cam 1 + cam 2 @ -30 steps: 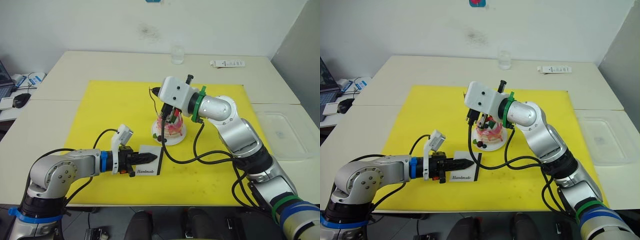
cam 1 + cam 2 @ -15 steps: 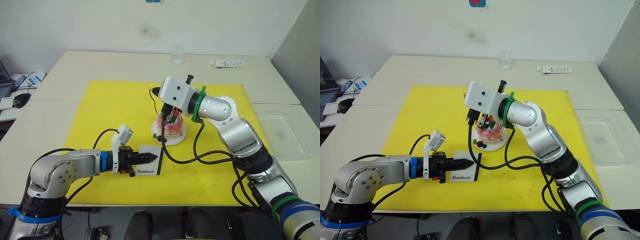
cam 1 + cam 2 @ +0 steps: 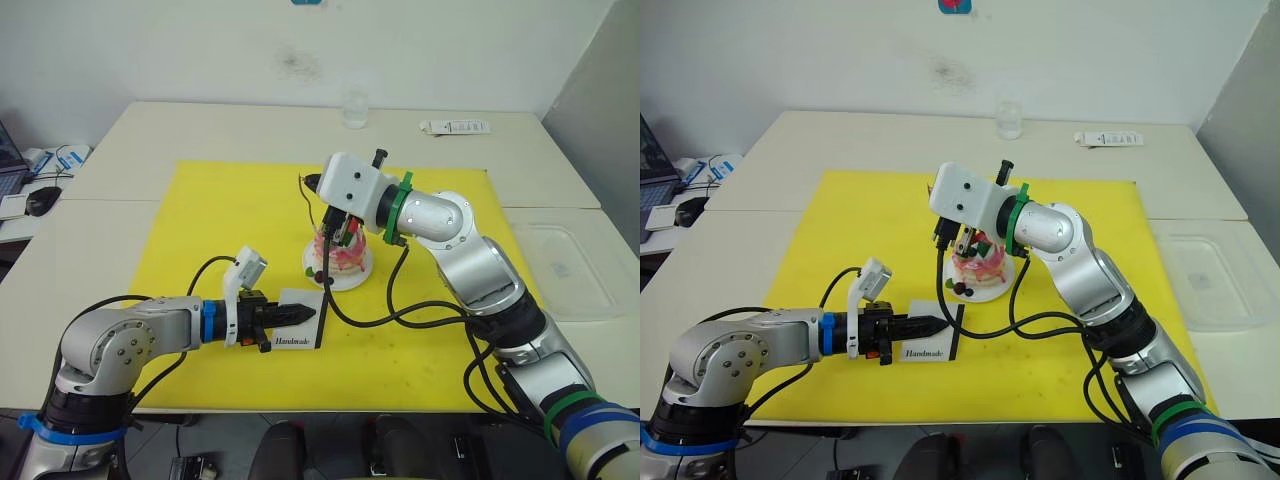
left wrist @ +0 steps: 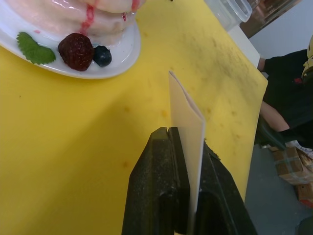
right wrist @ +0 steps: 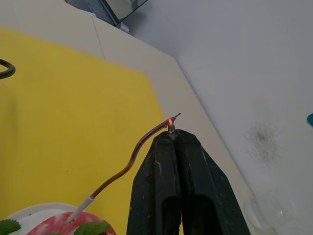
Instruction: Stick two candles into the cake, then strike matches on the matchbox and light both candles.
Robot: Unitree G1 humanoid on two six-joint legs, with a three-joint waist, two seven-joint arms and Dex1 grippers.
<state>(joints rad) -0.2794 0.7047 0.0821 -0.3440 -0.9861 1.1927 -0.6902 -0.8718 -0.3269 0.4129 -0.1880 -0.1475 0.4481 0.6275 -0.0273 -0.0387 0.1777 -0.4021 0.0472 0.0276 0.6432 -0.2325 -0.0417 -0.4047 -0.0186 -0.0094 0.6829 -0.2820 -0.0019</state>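
One cake (image 3: 977,266) on one plate (image 3: 992,289). One matchbox (image 3: 931,344). One candle (image 5: 131,160) stands in the cake. One yellow mat (image 3: 420,340) on the tabletop (image 3: 200,125). One glass (image 3: 1010,119). One clear tray (image 3: 1210,280).

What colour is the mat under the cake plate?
Bright yellow mat, clearest in the left eye view; the white cake plate sits on it.

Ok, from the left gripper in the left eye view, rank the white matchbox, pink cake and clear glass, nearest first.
Measured from the left gripper:
1. White matchbox, clamped in its fingers.
2. Pink cake, mid-mat, beyond the matchbox.
3. Clear glass, at the table's far edge.
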